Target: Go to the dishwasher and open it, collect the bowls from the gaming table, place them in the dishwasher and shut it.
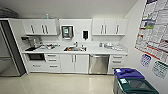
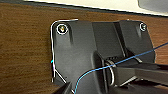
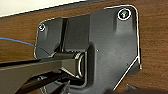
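So standing here watching, and honestly I can't tell what either tool is doing: both wrist cameras just look past the robot's own dark mounting plate at a brown wood-grain panel [image 2: 25, 50], so whether the left or the right one is open, closed or holding anything is anyone's guess, though nothing looks like it's being carried. Out ahead of the arms is the kitchenette, and the dishwasher [image 1: 98, 64] sits well ahead of the robot and a bit off to its right side, built in under the surface [image 1: 95, 50], brushed steel front with a bar handle along the top. Its door is shut flat, so I'd say the task is barely started: the thing hasn't been reached or opened, no bowls are collected, and loading and closing are all left to do. No gaming table around from where I stand. Counting stuff: one dishwasher, one sink [image 1: 74, 49] roughly in the middle of the surface with a tap behind it, one dark microwave-looking oven [image 1: 36, 56] low on the far left, one tall steel fridge [image 1: 8, 50] beyond that. Closer in, on the robot's right, two bins: a blue-lidded one [image 1: 128, 73] and a green-lidded one [image 1: 136, 86] just beside it. The clutter on the surface is too small for me to count properly.
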Available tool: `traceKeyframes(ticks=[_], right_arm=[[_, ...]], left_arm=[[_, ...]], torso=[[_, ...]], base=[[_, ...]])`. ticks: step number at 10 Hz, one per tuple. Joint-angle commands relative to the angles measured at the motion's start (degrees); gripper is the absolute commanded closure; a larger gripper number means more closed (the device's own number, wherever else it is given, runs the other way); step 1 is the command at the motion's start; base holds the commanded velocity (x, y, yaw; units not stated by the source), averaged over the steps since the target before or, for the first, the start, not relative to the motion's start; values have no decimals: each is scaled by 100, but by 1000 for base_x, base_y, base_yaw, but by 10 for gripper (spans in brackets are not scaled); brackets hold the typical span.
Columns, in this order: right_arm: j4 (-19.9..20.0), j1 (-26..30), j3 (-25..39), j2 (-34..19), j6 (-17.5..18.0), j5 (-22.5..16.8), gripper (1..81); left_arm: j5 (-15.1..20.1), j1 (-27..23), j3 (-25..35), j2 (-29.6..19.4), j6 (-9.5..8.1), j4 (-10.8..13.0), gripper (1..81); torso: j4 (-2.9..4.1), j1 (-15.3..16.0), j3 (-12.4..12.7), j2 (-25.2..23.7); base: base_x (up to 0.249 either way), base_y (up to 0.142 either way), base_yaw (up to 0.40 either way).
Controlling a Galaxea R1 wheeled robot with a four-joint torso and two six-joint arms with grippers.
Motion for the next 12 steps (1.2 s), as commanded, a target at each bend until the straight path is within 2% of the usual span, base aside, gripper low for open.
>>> traceKeyframes(ticks=[1, 12], right_arm=[[-47, 312, 47, -104, -15, -317, 10], [-47, 320, 38, -87, -15, -326, 10]], left_arm=[[312, -334, 22, -106, 30, -18, 10], [312, -307, 31, -88, 30, -18, 10]], torso=[[0, 0, 0, 0], [0, 6, 0, 2]], base=[[198, 0, 0], [178, 0, 0]])
